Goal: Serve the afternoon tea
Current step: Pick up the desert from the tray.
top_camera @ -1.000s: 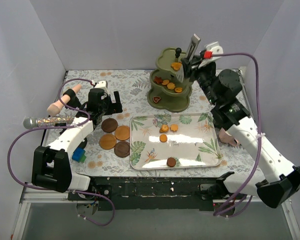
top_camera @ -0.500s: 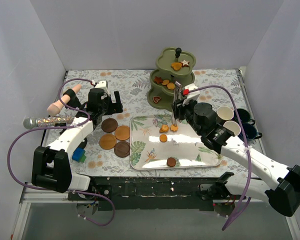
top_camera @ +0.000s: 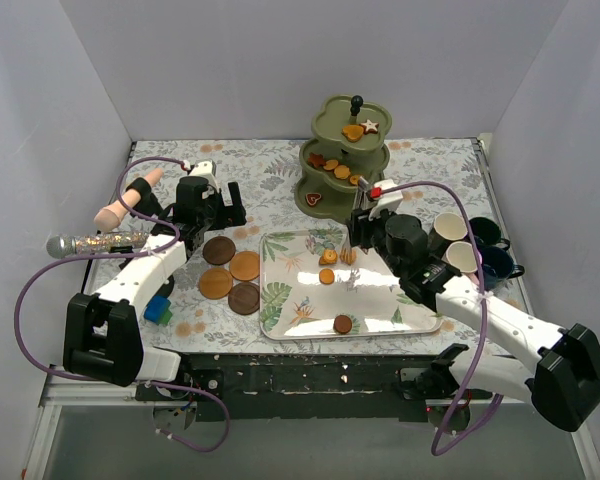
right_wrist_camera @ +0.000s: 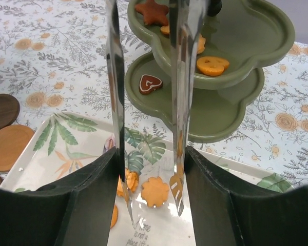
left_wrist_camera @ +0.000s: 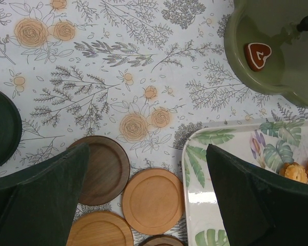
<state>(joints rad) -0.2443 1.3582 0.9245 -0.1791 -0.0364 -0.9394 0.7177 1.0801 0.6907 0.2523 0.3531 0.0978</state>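
At the far left a glittery microphone [top_camera: 90,242] is lying on the floral table [top_camera: 430,160]. At its 2 o'clock the left end effector [left_wrist_camera: 147,154] is hovering with its fingers spread wide and nothing between them. Beneath it, four brown coasters [top_camera: 244,265] are lying flat in a tight cluster at 9 o'clock of the leaf-print tray [top_camera: 400,300], just beside its left rim.

On the tray, two orange biscuits [right_wrist_camera: 155,191] are sitting side by side near the far edge. A third is lying just nearer than them, and a darker brown biscuit [top_camera: 343,324] is lying alone toward the 6 o'clock edge. The right end effector [right_wrist_camera: 151,154] is gripping the metal tongs [right_wrist_camera: 115,102], whose two blades are pressing against the inner faces of its fingers and pointing down. Their tips are hanging at the far pair of biscuits; whether they are touching, I cannot tell.

At 12 o'clock of the tray the olive-green three-tier stand [top_camera: 345,207] is standing upright with its black knob [top_camera: 357,100] on top. Biscuits are resting on all three tiers, with a heart biscuit [left_wrist_camera: 257,54] alone on the bottom one. At 3 o'clock of the tray, mugs [top_camera: 445,232] are crowding together, two pale and two dark.
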